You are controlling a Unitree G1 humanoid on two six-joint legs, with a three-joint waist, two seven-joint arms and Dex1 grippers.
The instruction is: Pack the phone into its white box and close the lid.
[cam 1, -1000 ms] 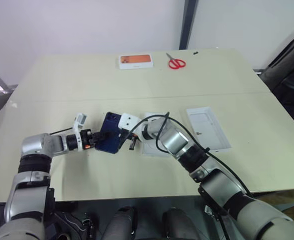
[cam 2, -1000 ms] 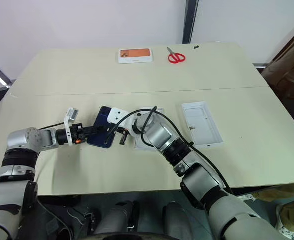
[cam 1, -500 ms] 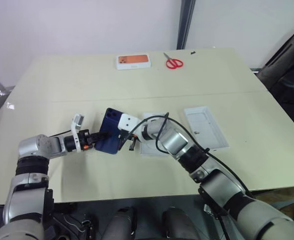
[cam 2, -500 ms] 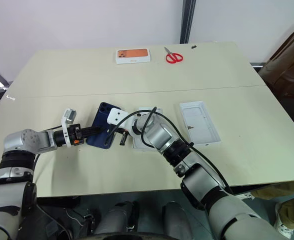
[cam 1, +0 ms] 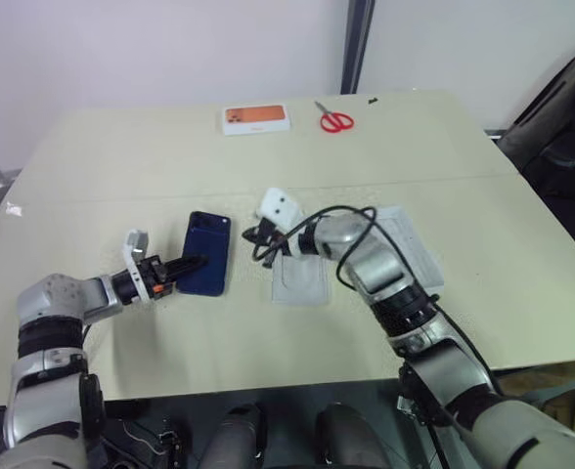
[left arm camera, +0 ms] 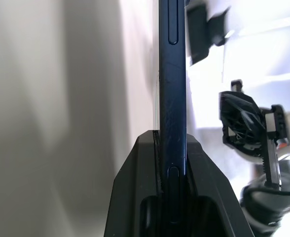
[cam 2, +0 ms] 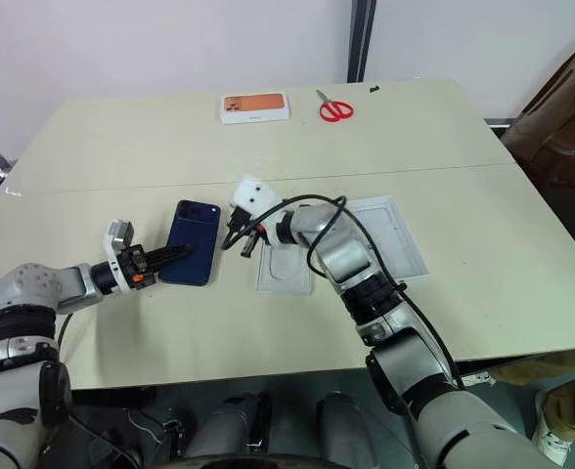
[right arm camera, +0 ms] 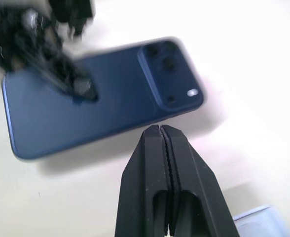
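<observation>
The dark navy phone (cam 1: pixel 209 244) is held back up and nearly flat just above the table, its camera cluster at the far end. My left gripper (cam 1: pixel 190 263) is shut on the phone's left long edge; the left wrist view shows the phone (left arm camera: pixel 172 74) edge-on between the fingers. My right gripper (cam 1: pixel 255 240) hovers shut and empty just right of the phone (right arm camera: pixel 86 118). A flat white rectangular piece (cam 1: pixel 299 281) lies below it; I cannot tell whether it is the white box. The white rimmed lid (cam 1: pixel 415 256) lies further right, partly behind my right arm.
An orange-topped white box (cam 1: pixel 256 118) and red scissors (cam 1: pixel 335 120) lie at the table's far edge. A black cable (cam 1: pixel 351 217) loops above my right wrist. The table (cam 1: pixel 121 166) has bare surface behind the phone and along the front.
The phone has gone from propped up between both grippers to nearly flat, held by the left gripper alone. The right gripper, still shut, has risen and drawn slightly away to the right.
</observation>
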